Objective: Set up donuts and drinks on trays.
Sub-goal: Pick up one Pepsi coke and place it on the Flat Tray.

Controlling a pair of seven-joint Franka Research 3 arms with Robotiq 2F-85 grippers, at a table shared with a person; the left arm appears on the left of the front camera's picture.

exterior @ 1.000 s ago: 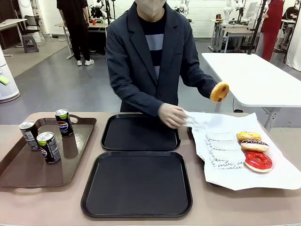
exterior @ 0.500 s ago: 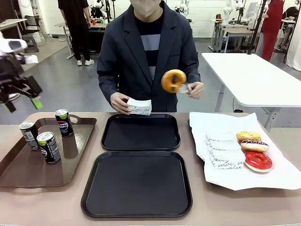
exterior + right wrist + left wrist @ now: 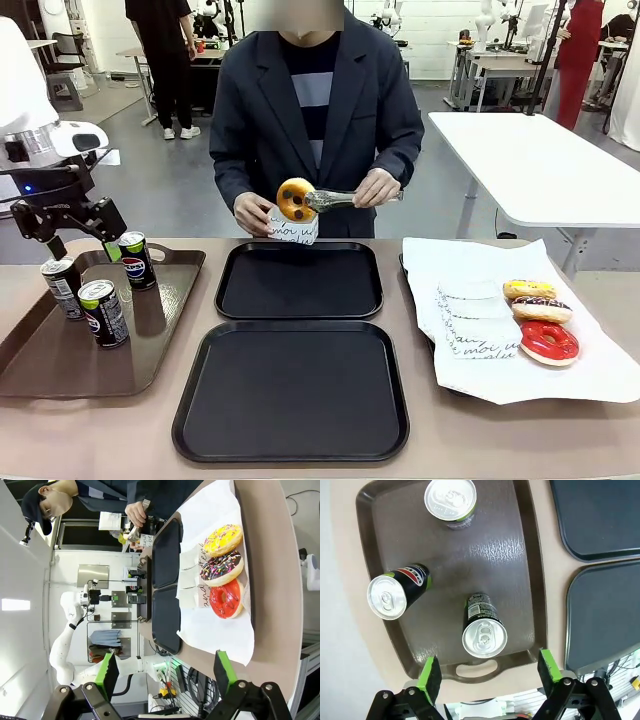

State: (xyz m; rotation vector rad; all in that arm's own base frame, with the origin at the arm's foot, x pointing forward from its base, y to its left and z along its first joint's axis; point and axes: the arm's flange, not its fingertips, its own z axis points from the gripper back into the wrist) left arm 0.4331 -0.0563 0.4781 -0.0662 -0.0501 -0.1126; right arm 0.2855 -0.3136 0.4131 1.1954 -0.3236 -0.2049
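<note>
Three dark drink cans (image 3: 103, 312) (image 3: 482, 630) stand on a brown handled tray (image 3: 90, 365) (image 3: 495, 555) at the left. My left gripper (image 3: 82, 245) (image 3: 490, 670) hangs open just above them, nothing between its fingers. Two black trays (image 3: 300, 282) (image 3: 290, 392) lie bare in the middle. The person holds a yellow-glazed donut (image 3: 296, 199) in metal tongs over a white paper sleeve (image 3: 293, 231) in the other hand. Yellow, chocolate and red donuts (image 3: 541, 309) (image 3: 221, 567) lie on white paper at the right. My right gripper (image 3: 165, 672) is open, off the table's right end.
Spare printed sleeves (image 3: 478, 320) lie on the white paper (image 3: 560, 385) beside the donuts. A bare strip of tan tabletop (image 3: 450, 430) runs along the near edge. A white table (image 3: 540, 160) stands behind at the right.
The person swung the tonged donut from the right to the middle, over the sleeve. My left arm came in from the left and lowered over the cans.
</note>
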